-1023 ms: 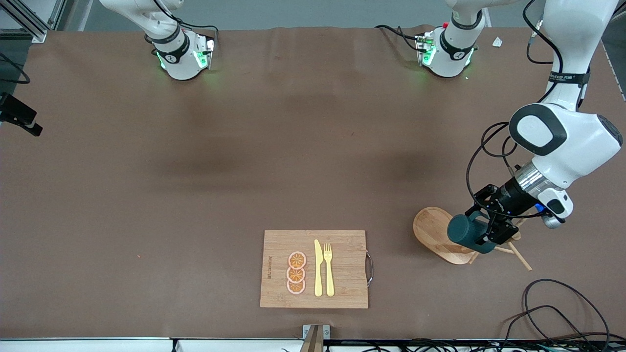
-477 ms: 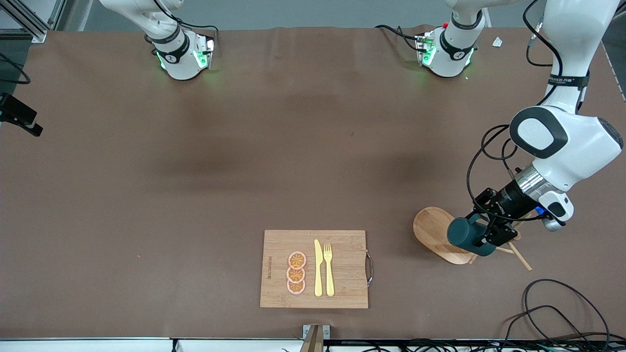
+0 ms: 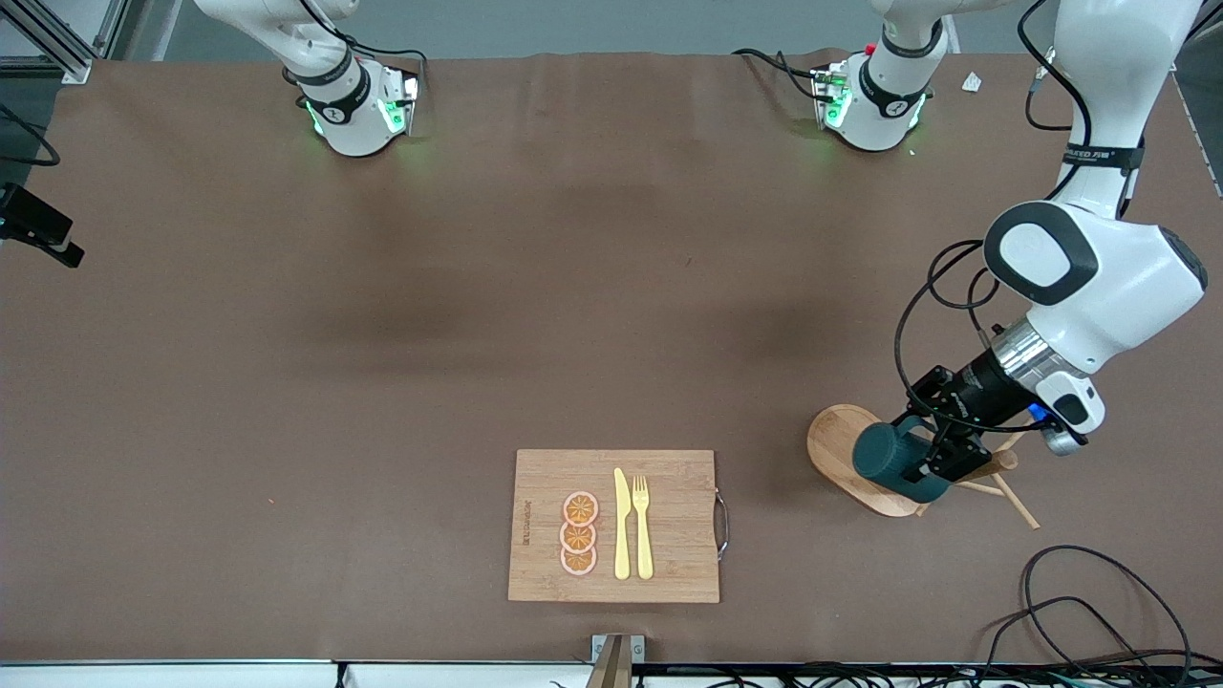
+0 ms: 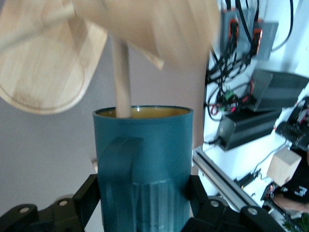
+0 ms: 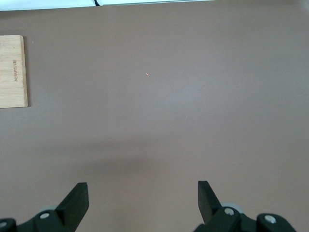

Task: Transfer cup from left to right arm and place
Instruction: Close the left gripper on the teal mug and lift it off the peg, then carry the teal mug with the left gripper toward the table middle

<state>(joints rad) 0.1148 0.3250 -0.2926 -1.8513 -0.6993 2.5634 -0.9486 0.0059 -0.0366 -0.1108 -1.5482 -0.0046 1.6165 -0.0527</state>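
Note:
The cup [image 3: 887, 461] is a dark teal ribbed mug with an ochre inside, lying on its side in the air over the wooden peg rack [image 3: 839, 441]. My left gripper [image 3: 941, 451] is shut on its body. In the left wrist view the cup [image 4: 142, 159] sits between the black fingers [image 4: 88, 195], its handle toward the camera, and a wooden peg [image 4: 121, 82] of the rack reaches into its mouth. My right gripper [image 5: 142, 198] is open and empty over bare table; its fingers show at the far left edge of the front view.
A bamboo cutting board [image 3: 669, 564] with orange slices [image 3: 579, 533], a yellow knife [image 3: 622, 524] and fork [image 3: 642, 526] lies near the front edge; its corner shows in the right wrist view [image 5: 12, 70]. Cables [image 3: 1080, 592] lie near the rack at the left arm's end.
My left gripper has carried the cup a little toward the right arm's end of the table, over the rack's base. The right arm has not moved.

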